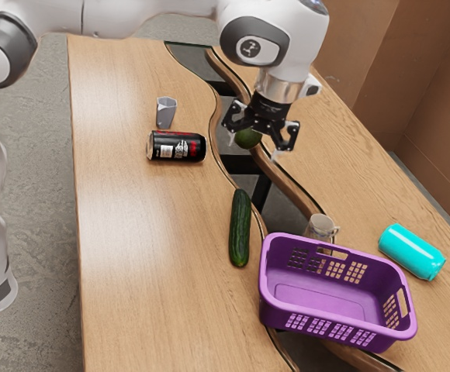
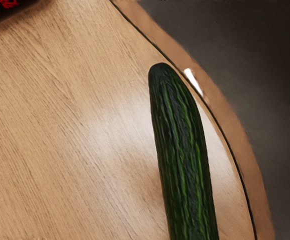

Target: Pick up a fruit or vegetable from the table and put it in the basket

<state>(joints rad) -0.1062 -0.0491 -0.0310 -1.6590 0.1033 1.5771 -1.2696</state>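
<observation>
Above the counter, the gripper hangs with its jaws spread wide, pinching nothing. In the exterior view, a green fruit shows between them, partly hidden by the nearer parts; I cannot tell how close it is to either one. The cucumber lies on the wood, just beside the curved edge of the dark strip, one end near the purple basket. The wrist view has the cucumber too, close along that curve, and a bit of the black can. That can lies on its side toward the exterior view's left, a small gray cup near it. Just behind the basket stands a mug, and toward the exterior view's right a teal can lies on its side, apart from the basket.
</observation>
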